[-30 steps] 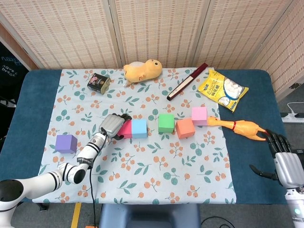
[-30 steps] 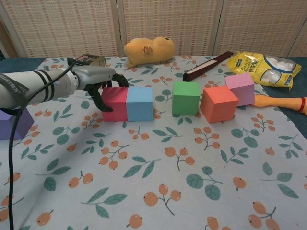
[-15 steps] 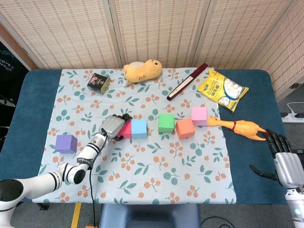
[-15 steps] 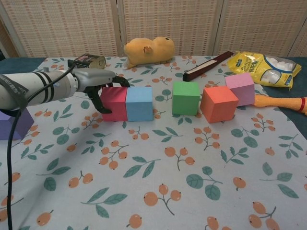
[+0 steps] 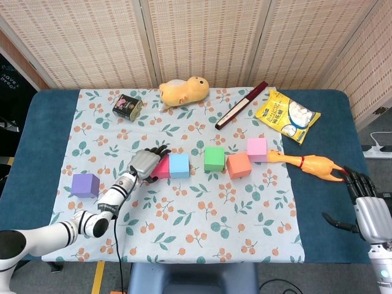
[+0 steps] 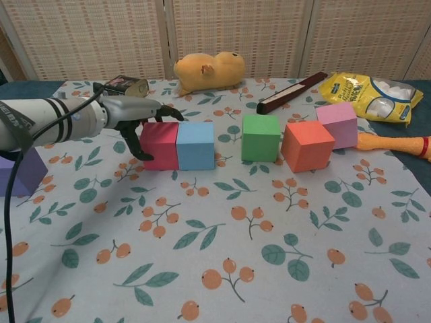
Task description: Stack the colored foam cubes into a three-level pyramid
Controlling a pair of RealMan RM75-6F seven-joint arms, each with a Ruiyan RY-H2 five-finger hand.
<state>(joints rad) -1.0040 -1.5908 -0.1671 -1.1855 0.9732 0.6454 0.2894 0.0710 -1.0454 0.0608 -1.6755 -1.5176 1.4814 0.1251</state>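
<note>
Five foam cubes stand in a loose row on the flowered cloth: red (image 5: 163, 167) (image 6: 160, 145), blue (image 5: 179, 165) (image 6: 196, 145), green (image 5: 214, 158) (image 6: 260, 137), orange (image 5: 239, 165) (image 6: 307, 145) and pink (image 5: 256, 149) (image 6: 337, 123). Red and blue touch side by side. A purple cube (image 5: 85, 185) (image 6: 17, 171) sits alone at the left. My left hand (image 5: 144, 163) (image 6: 128, 114) is at the red cube's left side, fingers stretched over its top edge, thumb low by its left face. My right hand (image 5: 367, 208) hovers open off the cloth at the far right.
At the back lie a yellow plush toy (image 5: 184, 90), a small tin (image 5: 127, 105), a long dark red box (image 5: 241, 105) and a yellow snack bag (image 5: 288, 115). A rubber chicken (image 5: 312, 164) lies right of the pink cube. The front half of the cloth holds no objects.
The left hand's fingers have straightened out from their curl around the red cube. The cubes and the right hand have not moved.
</note>
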